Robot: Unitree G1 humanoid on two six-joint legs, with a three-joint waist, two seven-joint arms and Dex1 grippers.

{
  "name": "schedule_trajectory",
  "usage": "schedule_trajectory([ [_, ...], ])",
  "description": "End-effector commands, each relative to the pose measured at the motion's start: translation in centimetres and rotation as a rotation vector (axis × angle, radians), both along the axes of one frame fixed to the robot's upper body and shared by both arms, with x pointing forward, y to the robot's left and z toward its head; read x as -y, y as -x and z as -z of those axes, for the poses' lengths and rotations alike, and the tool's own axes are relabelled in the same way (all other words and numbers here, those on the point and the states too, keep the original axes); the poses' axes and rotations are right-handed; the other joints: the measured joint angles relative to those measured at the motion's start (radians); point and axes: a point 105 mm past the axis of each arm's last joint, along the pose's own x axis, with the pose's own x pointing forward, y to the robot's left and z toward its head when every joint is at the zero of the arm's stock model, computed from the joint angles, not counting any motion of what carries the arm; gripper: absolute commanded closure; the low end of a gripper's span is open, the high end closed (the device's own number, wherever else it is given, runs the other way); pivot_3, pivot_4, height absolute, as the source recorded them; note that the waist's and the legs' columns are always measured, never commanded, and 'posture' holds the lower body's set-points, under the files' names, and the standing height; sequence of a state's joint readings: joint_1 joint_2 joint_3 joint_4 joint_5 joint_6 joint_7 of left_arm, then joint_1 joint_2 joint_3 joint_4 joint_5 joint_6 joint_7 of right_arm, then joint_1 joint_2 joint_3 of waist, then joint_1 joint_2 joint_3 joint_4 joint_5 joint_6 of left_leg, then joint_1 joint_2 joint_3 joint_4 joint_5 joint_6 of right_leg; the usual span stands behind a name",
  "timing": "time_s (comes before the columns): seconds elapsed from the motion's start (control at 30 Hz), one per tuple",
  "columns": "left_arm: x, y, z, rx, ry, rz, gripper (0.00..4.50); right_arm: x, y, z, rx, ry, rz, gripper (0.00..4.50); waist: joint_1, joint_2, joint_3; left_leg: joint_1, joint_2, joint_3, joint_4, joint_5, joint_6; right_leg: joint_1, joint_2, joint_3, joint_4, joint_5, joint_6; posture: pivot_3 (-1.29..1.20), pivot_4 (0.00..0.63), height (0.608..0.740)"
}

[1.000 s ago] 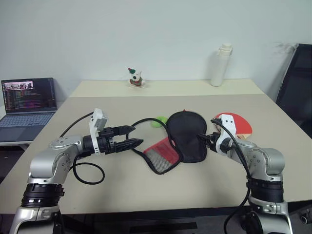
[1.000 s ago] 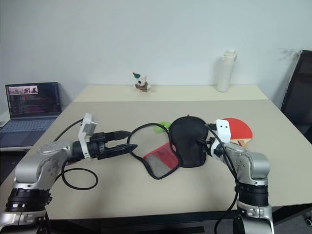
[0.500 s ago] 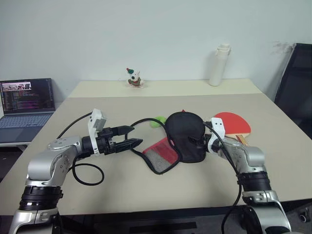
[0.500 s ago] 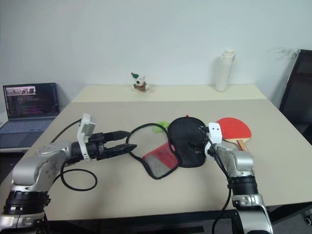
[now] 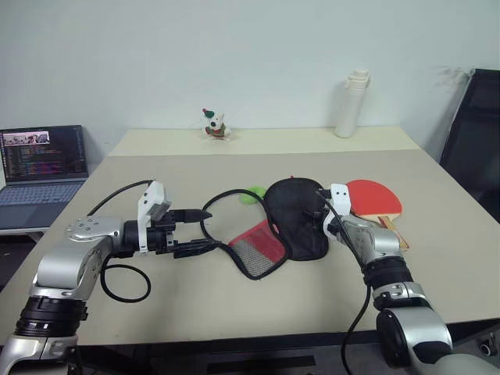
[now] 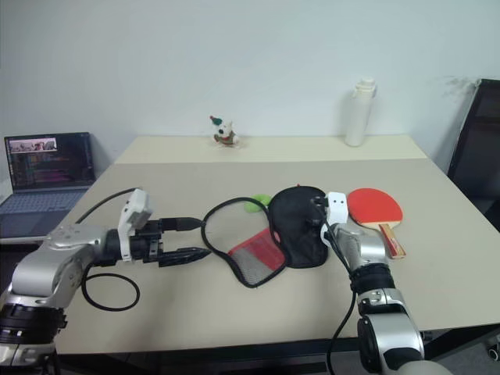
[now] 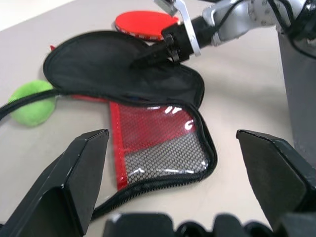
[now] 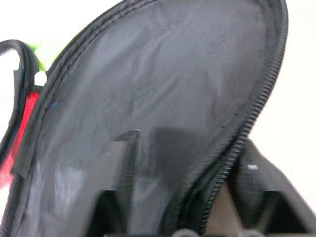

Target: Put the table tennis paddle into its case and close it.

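The case (image 5: 295, 220) lies unzipped mid-table, its black flap (image 7: 118, 66) spread beside the red mesh-pocket half (image 5: 258, 245). My right gripper (image 5: 316, 212) reaches in from the right with its fingers closing on the flap's zipped rim (image 8: 247, 128); in the right wrist view one finger (image 8: 118, 187) lies on the lining and the other sits outside the rim. The table tennis paddle (image 5: 373, 198) lies red face up just right of the case, handle toward the table's front. My left gripper (image 5: 208, 230) hovers open left of the mesh half (image 7: 158, 143), holding nothing.
A small green ball (image 5: 251, 194) rests behind the case. A toy figure (image 5: 216, 125) and a white bottle (image 5: 349, 104) stand at the back. A laptop (image 5: 44, 156) sits far left and a black chair (image 5: 473, 141) far right. Black cable (image 5: 117, 281) loops under my left arm.
My right arm has stretched forward, and its gripper is closing on the flap's rim. The left gripper rolled slightly and stays open in the same place.
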State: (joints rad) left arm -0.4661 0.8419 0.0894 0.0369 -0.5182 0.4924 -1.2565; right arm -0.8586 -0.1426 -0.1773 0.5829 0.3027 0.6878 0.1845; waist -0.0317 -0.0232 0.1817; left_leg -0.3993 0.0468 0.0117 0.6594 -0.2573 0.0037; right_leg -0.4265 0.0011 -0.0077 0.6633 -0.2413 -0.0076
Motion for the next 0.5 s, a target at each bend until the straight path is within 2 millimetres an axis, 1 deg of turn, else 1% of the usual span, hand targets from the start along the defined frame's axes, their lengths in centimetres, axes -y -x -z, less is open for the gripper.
schedule_trajectory([
  [0.03,0.0,0.0,-1.1,0.051,-0.027,0.017,0.00,0.1,-0.5,-2.4,0.037,-0.094,0.059,3.47,0.000,0.000,0.000,0.000,0.000,0.000,0.000,0.000,0.000,0.000,0.000,0.000,0.000,0.000,0.000,0.00,0.150,0.740],
  [0.1,0.3,0.1,-1.0,0.050,-0.031,0.029,0.00,0.3,-0.5,-2.7,0.020,-0.158,0.115,4.19,0.000,0.000,0.000,0.000,0.000,0.000,0.000,0.000,0.000,0.000,0.000,0.000,0.000,0.000,0.000,0.00,0.150,0.740],
  [0.13,0.4,0.1,-1.0,0.051,-0.032,0.036,0.00,0.3,-0.3,-2.7,0.010,-0.186,0.137,4.47,0.000,0.000,0.000,0.000,0.000,0.000,0.000,0.000,0.000,0.000,0.000,0.000,0.000,0.000,0.000,0.00,0.150,0.740],
  [0.37,0.8,0.0,-1.1,0.051,-0.037,0.058,0.00,1.3,1.2,-2.3,-0.037,-0.268,0.245,4.47,0.000,0.000,0.000,0.000,0.000,-0.001,0.000,0.000,0.000,0.000,0.000,0.000,0.000,0.000,0.000,0.00,0.150,0.740],
  [0.5,0.8,-0.1,-1.1,0.051,-0.037,0.063,0.00,2.0,2.4,-1.4,-0.079,-0.307,0.301,4.47,0.000,0.000,0.000,0.000,0.000,-0.001,0.000,0.000,0.000,0.000,-0.001,0.000,0.000,0.000,0.001,0.00,0.150,0.740],
])
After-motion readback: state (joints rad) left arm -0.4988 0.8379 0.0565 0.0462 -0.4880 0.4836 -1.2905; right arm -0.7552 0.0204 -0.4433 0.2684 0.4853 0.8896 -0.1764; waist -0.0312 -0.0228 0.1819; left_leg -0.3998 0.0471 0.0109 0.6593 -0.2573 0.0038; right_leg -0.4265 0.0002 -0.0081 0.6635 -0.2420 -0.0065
